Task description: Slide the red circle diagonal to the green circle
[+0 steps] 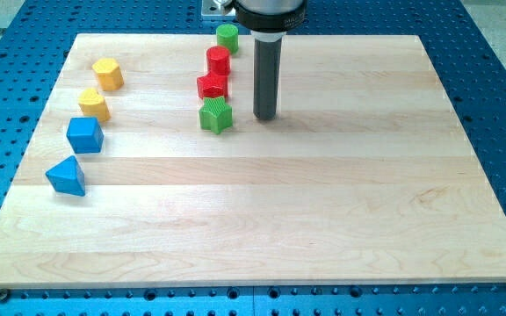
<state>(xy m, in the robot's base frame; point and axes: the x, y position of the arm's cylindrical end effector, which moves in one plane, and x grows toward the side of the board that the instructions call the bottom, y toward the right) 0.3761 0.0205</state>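
The red circle (218, 60) stands near the view's top centre, just below and left of the green circle (227, 36), which sits at the board's top edge. A red star (212, 85) lies right below the red circle, and a green star (216, 115) below that. My tip (265, 117) rests on the board to the right of the green star, a short gap apart, and lower right of the red circle.
On the view's left stand a yellow hexagon-like block (108, 74), a yellow block (94, 104), a blue block (85, 134) and a blue triangle (67, 176). The wooden board (323, 219) lies on a blue perforated table.
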